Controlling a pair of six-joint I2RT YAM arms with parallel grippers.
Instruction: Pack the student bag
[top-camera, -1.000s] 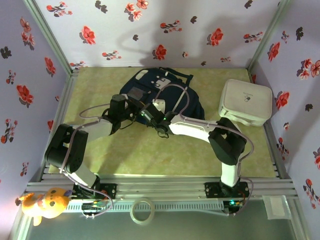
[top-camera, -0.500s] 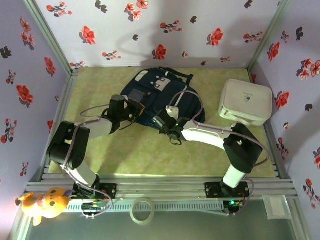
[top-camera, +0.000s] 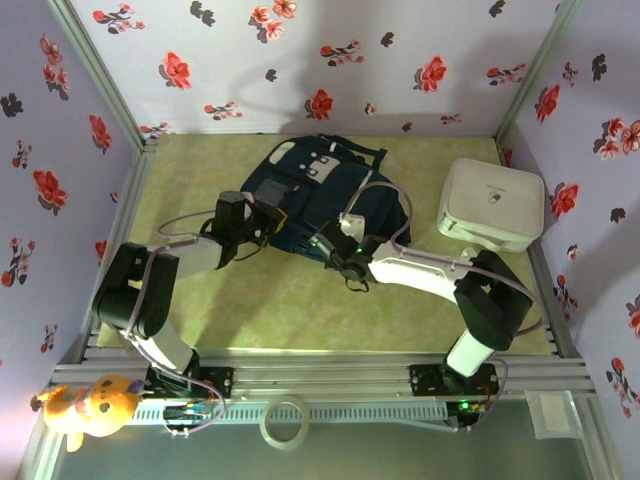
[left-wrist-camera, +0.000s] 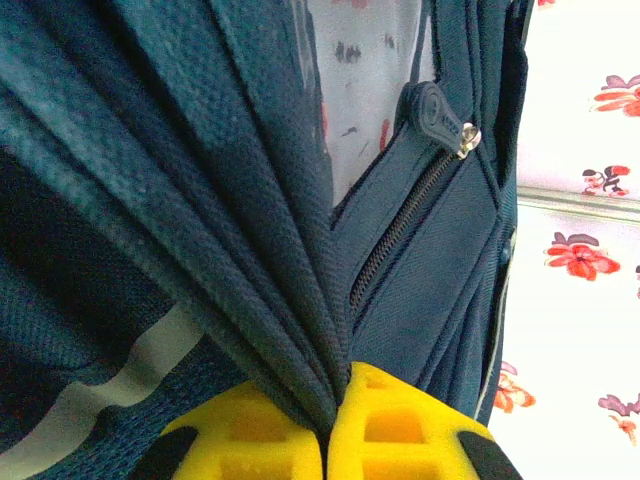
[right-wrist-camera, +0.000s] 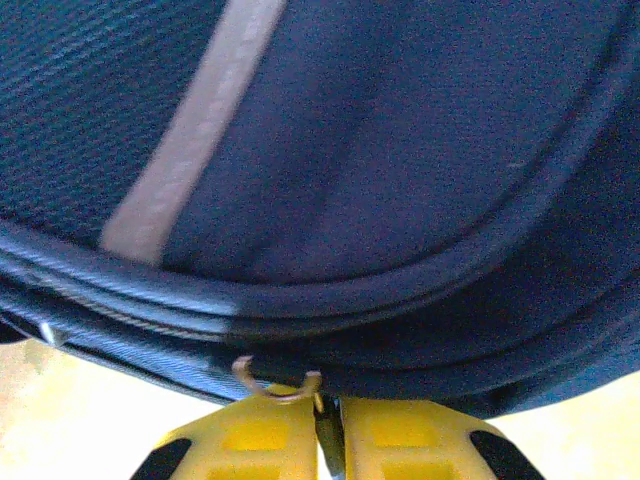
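Pinched in the left gripper (left-wrist-camera: 328, 400): a fold of the student bag (top-camera: 310, 195), fanning up just ahead. Nipped in the right gripper (right-wrist-camera: 330, 415): a dark tab under the seam above. Likely soft, floppy — best gripped at seams.

We see a navy-blue student bag (top-camera: 310, 195) with white patches and a grey stripe, a white box (top-camera: 492, 203), a yellow-green tabletop (top-camera: 290, 300), and lavender walls (top-camera: 400, 40) with red flowers.
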